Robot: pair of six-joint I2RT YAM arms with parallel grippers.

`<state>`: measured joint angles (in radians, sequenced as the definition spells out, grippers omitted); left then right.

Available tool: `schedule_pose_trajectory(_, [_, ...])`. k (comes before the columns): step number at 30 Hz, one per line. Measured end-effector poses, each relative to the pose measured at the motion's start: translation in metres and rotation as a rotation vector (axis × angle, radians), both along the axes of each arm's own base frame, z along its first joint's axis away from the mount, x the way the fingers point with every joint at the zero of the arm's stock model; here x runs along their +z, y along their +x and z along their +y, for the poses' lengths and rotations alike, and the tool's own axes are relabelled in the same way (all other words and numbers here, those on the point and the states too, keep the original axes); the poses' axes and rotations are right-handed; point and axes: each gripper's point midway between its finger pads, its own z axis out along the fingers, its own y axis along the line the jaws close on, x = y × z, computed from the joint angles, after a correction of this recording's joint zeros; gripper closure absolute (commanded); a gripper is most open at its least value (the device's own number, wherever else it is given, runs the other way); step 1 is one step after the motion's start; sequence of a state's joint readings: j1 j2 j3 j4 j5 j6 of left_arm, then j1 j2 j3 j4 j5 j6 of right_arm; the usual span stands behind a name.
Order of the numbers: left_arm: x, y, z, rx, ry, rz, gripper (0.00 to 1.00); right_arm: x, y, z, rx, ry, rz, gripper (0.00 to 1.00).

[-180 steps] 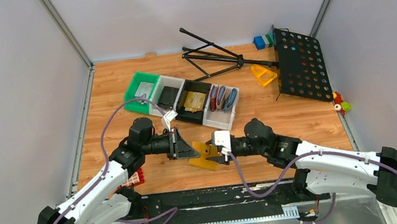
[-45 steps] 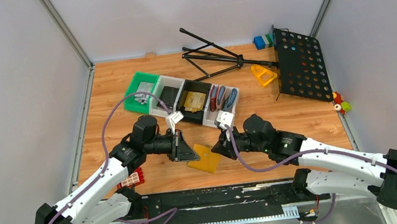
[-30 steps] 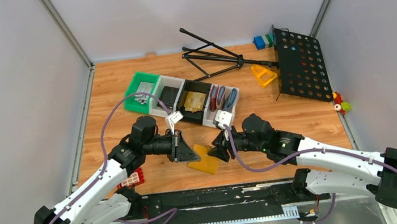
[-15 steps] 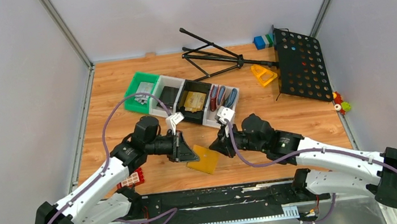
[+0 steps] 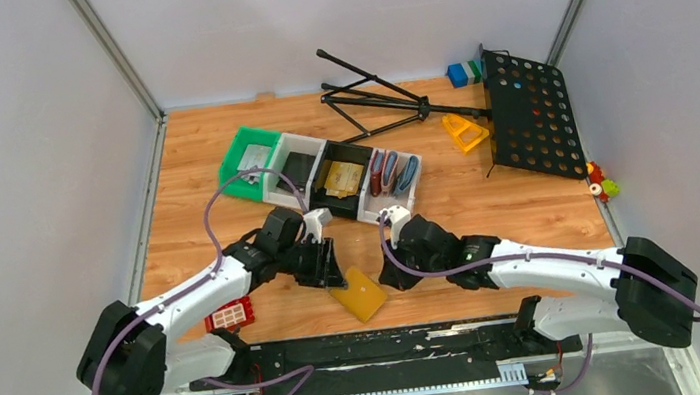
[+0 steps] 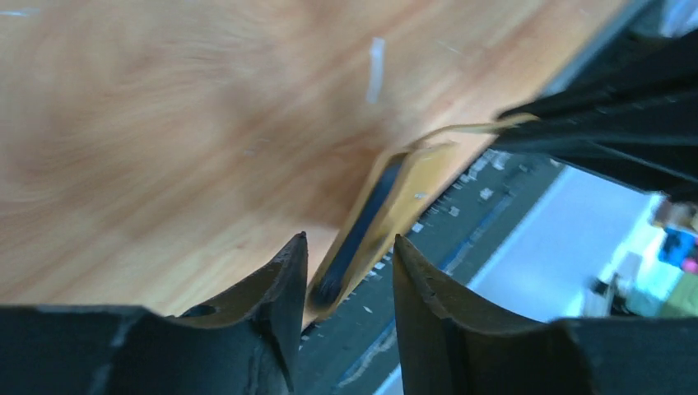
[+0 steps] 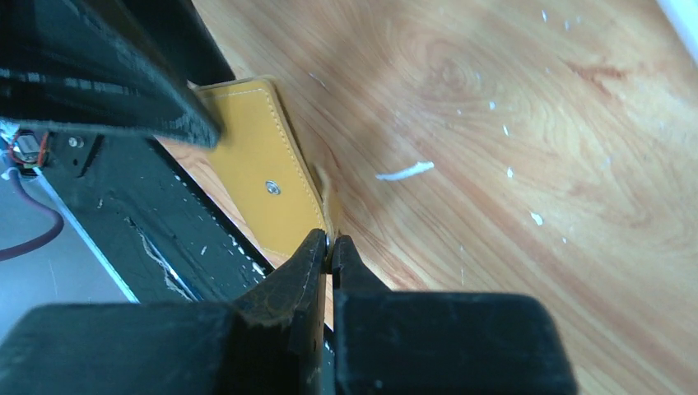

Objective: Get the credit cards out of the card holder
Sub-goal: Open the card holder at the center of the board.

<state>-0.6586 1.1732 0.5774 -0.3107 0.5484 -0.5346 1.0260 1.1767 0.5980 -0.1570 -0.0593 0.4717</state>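
The mustard-yellow card holder [image 5: 360, 295] lies folded near the table's front edge, its round stud showing on the outer face [image 7: 255, 173]. My left gripper [image 5: 336, 278] stands at its left corner. The left wrist view shows its jaws [image 6: 349, 240] apart: the holder's corner [image 6: 395, 197] sits between them, leaning on the left finger with a gap on the right. My right gripper [image 5: 384, 280] is at the holder's right edge, shut [image 7: 331, 240] on a thin gold-tan edge, apparently the holder's own leather. That thin edge [image 6: 473, 129] reaches from the holder to the right fingers.
A row of bins [image 5: 323, 176] behind the grippers holds wallets and cards, with a green bin [image 5: 249, 160] at its left end. A black perforated stand [image 5: 529, 113] and tripod [image 5: 379, 98] lie at the back right. A red brick [image 5: 231, 315] sits beside the black front rail [image 5: 394, 338].
My right gripper closed and dropped onto the holder's right edge. My left gripper's jaws have spread apart from a tight grip. Both arms stretched lower, and the holder shifted slightly toward the front.
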Motion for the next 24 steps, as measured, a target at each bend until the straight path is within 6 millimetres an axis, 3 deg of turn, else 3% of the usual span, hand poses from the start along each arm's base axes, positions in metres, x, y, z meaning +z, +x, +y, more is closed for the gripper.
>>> schedule_pose_trajectory(6, [-0.021, 0.023, 0.022, 0.125, 0.153, -0.068, 0.34, -0.018, 0.0, -0.018, -0.098, -0.069, 0.051, 1.0])
schedule_pose_trajectory(12, [-0.013, 0.023, 0.034, 0.195, 0.133, -0.141, 0.25, -0.022, -0.001, -0.029, -0.149, -0.077, 0.059, 1.0])
schedule_pose_trajectory(18, [0.003, 0.01, 0.018, 0.21, -0.021, -0.135, 0.19, 0.001, -0.001, -0.025, -0.15, 0.015, 0.035, 1.0])
schedule_pose_trajectory(24, [0.016, 0.003, -0.001, 0.207, -0.142, -0.101, 0.18, 0.006, -0.011, -0.018, -0.102, 0.051, 0.068, 1.0])
